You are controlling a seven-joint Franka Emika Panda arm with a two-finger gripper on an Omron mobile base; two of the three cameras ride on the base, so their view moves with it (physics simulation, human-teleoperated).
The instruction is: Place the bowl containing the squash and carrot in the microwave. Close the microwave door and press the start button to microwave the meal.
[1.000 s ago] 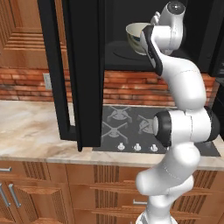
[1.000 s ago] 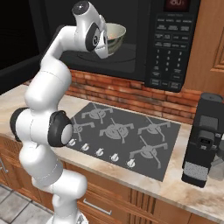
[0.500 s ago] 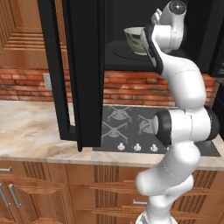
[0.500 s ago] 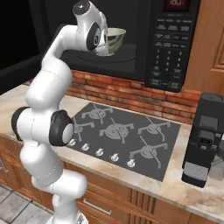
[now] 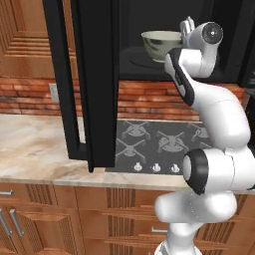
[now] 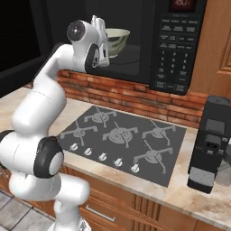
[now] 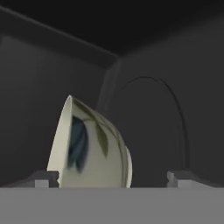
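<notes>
Bowl (image 5: 160, 44) inside microwave (image 6: 178, 45) cavity, door (image 5: 94, 79) open, red display unreadable, jaws' state unclear

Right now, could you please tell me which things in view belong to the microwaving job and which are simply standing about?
Job: bowl, microwave, door, claw.
Standing about: stove, coffee machine.
</notes>
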